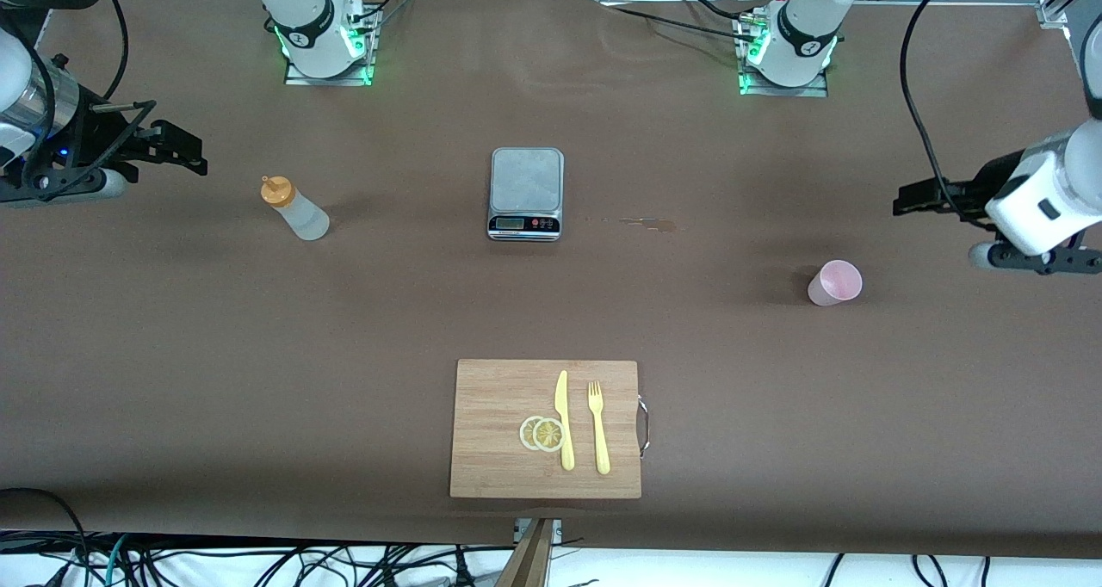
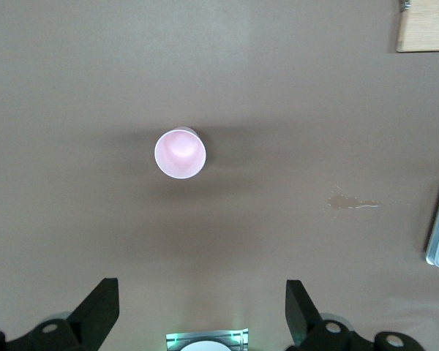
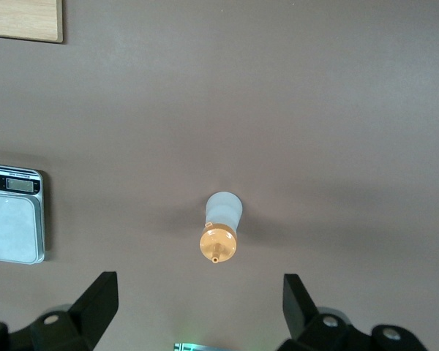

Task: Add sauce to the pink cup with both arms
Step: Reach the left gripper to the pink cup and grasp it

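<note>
The sauce bottle (image 1: 297, 210), whitish with an orange nozzle cap, stands upright toward the right arm's end of the table. My right gripper (image 1: 194, 150) hovers over bare table beside it, open and empty. In the right wrist view the bottle (image 3: 221, 227) lies ahead of the open right gripper (image 3: 197, 292), clear of the fingers. The pink cup (image 1: 835, 282) stands upright toward the left arm's end. My left gripper (image 1: 906, 201) hangs open over the table near it, holding nothing. The left wrist view shows the cup (image 2: 180, 153) apart from the open left gripper (image 2: 202, 292).
A kitchen scale (image 1: 526, 193) sits mid-table between bottle and cup, with a small spill stain (image 1: 650, 223) beside it. Nearer the front camera lies a wooden cutting board (image 1: 499, 389) with a yellow knife (image 1: 564, 421), fork (image 1: 597, 428) and lemon slices (image 1: 542, 434).
</note>
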You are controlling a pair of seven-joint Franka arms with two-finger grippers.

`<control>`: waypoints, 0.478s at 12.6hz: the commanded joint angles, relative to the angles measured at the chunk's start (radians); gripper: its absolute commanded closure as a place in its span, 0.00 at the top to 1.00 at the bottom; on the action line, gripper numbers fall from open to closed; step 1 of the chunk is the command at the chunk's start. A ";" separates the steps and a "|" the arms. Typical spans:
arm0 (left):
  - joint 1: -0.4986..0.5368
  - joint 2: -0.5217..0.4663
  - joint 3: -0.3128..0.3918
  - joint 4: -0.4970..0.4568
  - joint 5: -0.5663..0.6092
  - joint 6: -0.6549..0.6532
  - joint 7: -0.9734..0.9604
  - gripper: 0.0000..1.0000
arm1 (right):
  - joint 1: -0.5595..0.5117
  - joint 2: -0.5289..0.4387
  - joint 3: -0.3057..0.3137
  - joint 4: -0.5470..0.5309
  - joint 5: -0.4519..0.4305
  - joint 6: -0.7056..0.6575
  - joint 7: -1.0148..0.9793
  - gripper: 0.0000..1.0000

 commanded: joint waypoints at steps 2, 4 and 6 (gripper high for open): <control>0.026 0.034 -0.002 -0.106 0.019 0.157 0.046 1.00 | -0.004 -0.019 -0.002 -0.020 0.005 0.012 -0.017 1.00; 0.026 0.040 0.012 -0.209 0.025 0.303 0.117 1.00 | -0.004 -0.007 -0.002 -0.007 0.000 0.013 -0.021 1.00; 0.028 0.056 0.035 -0.308 0.025 0.449 0.148 1.00 | -0.006 0.020 -0.002 -0.003 -0.007 0.013 -0.072 1.00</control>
